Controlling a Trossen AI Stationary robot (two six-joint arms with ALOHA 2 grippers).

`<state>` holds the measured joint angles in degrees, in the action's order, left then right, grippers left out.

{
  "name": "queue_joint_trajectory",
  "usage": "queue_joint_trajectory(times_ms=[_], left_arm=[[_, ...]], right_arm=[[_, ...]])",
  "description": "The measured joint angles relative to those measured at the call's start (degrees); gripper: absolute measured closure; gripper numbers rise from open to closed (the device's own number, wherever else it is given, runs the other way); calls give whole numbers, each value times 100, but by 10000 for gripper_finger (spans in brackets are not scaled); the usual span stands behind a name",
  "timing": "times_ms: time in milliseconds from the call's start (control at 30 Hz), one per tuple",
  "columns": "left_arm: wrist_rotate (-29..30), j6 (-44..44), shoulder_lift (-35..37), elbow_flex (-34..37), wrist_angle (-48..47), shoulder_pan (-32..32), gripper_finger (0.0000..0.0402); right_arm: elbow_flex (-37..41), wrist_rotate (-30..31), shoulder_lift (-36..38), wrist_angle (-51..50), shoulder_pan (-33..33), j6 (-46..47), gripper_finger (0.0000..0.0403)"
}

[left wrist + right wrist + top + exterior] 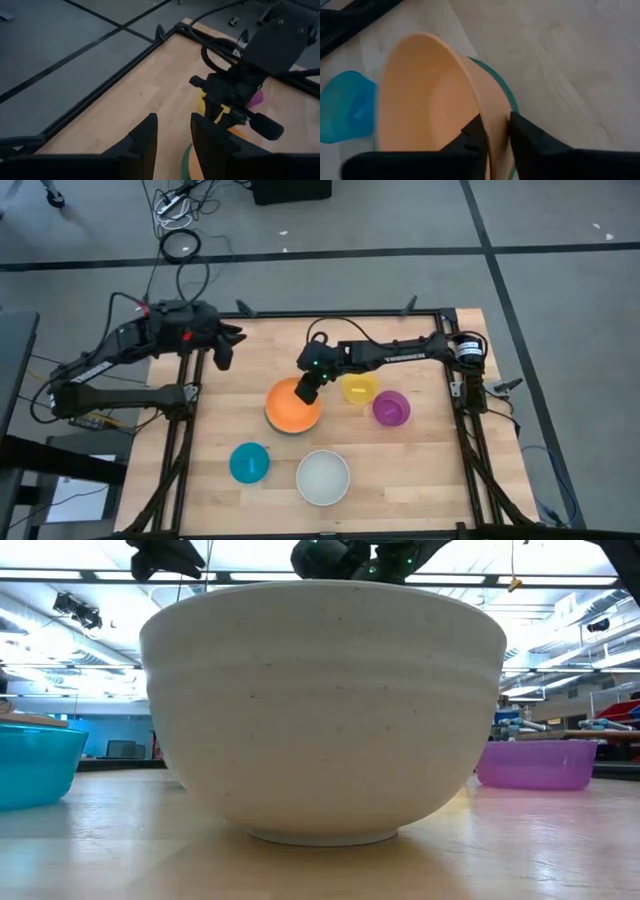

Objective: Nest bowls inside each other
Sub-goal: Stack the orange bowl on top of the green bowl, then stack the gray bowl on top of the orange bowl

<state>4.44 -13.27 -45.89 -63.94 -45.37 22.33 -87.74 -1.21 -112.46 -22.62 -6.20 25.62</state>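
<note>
The orange bowl (290, 406) sits tilted in the green bowl (498, 83), of which only a strip of rim shows. My right gripper (306, 389) reaches over it from the far right. The gripper (495, 136) is open, one finger on each side of the bowl's rim. The yellow bowl (358, 388) and purple bowl (391, 408) stand to the right. The blue bowl (249, 462) and white bowl (323, 477) stand nearer the front edge. My left gripper (226, 356) hangs open in the air over the table's far left, holding nothing. My right gripper straddles the orange bowl's rim (494, 120) on its far side, one finger inside the bowl and one outside. It comes slanting down from the table's far right. Whether the fingers touch the rim, I cannot tell. The bowl leans in the green bowl.
The white bowl (322, 705) fills the low view, with the blue bowl (35, 765) to its left and the purple bowl (535, 762) to its right. A black frame (460, 395) borders the wooden table. There is bare wood along the far edge and the front right.
</note>
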Motion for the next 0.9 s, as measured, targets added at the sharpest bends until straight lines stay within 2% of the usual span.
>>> queue_joint_trajectory(times_ms=[133, 267, 400, 633, 733, 900], left_arm=[[5, -36, 101, 0, -51, 0, 275], [11, -61, 100, 0, -194, 0, 275], [11, -88, 100, 0, -357, 0, 275], [9, -91, 99, 1, -455, 0, 275], [9, -119, 98, 66, -372, 0, 275], [9, -242, 97, 212, -369, 0, 275]], right_arm=[[0, -11, 105, -60, 0, -21, 285], [-9, -175, 254, -383, -2, -27, 260], [-6, -607, 599, -1349, 163, -66, 253], [-7, -1288, 1038, -2832, 924, 50, 251], [2, -1657, 993, -3000, 1153, 314, 246], [181, -1827, 952, -2586, 1323, 657, 241]])
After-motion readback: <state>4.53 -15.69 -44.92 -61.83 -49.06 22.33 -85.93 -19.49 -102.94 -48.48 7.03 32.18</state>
